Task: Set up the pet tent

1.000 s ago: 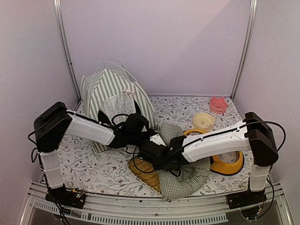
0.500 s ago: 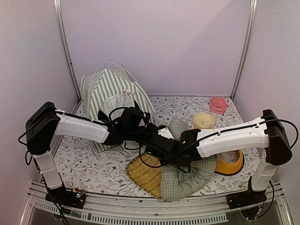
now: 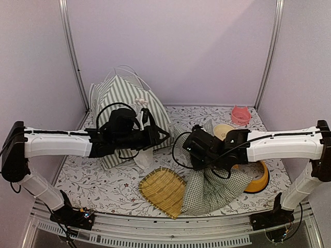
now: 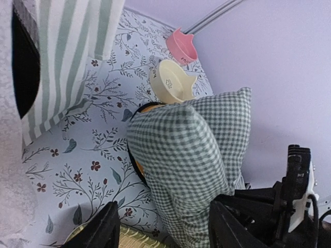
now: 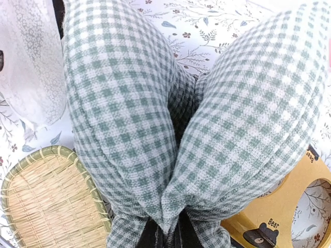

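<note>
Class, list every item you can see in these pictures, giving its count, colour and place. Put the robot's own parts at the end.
pet tent: one, grey-green and white stripes, back left
checked cushion: one, green and white, front, right of centre, its middle gripped by the right hand
woven tray: one, straw yellow, front centre, beside the cushion
feeder stand: one, orange-yellow, right side, partly hidden by the cushion
cream bowl: one, cream, behind the cushion
pink bowl: one, pink, back right
table cover: one, white with a leaf print, under everything
left hand: one, black, open, in front of the tent
right hand: one, black, shut on the cushion
</note>
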